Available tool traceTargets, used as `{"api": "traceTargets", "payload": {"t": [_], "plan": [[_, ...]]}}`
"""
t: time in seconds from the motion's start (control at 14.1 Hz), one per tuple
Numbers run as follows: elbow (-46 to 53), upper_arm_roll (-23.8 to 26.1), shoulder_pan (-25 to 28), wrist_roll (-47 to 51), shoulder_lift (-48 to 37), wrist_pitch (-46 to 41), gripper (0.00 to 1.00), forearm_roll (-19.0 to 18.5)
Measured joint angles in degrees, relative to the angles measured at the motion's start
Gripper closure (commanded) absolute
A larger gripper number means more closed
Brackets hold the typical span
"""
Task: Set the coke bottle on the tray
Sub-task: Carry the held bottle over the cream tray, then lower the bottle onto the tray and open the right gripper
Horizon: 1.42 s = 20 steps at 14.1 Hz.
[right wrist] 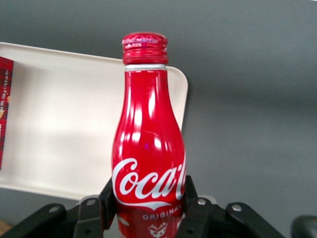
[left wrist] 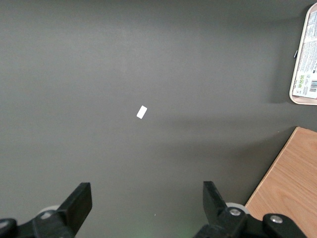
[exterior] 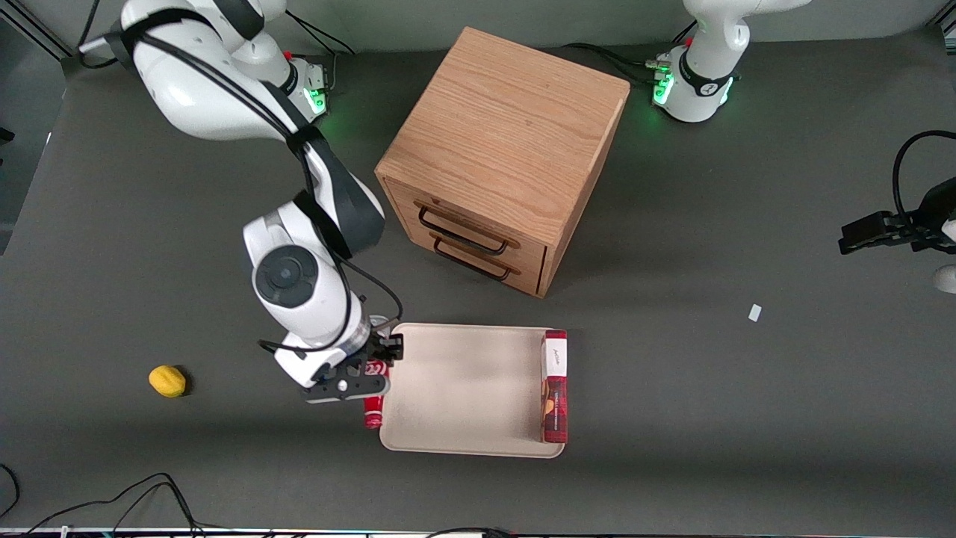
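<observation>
My right gripper (exterior: 371, 373) is shut on the coke bottle (exterior: 373, 407), a red contour bottle with a white script logo. In the right wrist view the bottle (right wrist: 147, 148) sits between both fingers (right wrist: 108, 198), its red cap pointing away from the wrist. In the front view the bottle is at the edge of the cream-beige tray (exterior: 463, 388) on the working arm's side, its cap end toward the front camera. The tray (right wrist: 64, 129) shows under and beside the bottle in the wrist view. The bottle touches neither the table nor the tray.
A long red box with a white label (exterior: 555, 385) lies on the tray along the edge toward the parked arm. A wooden two-drawer cabinet (exterior: 500, 157) stands farther from the front camera than the tray. A yellow lemon-like object (exterior: 167, 380) lies toward the working arm's end. A small white scrap (exterior: 755, 312) lies toward the parked arm.
</observation>
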Motion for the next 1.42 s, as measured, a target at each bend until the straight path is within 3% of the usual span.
{"api": "traceTargets", "payload": {"t": [0.21,0.28,0.57,0.92,1.42], "plan": [[0.5,0.0,0.0,-0.4,4.9,5.3,0.74,-0.1],[0.6,0.0,0.0,-0.4,6.4,6.6,0.67,-0.1],[0.7,0.0,0.0,0.2,12.0,11.1,0.64,-0.1],[1.3,-0.1,-0.1,1.1,14.0,13.2,0.29,-0.1],[1.4,-0.1,-0.2,1.6,14.7,15.1,0.23,-0.1]]}}
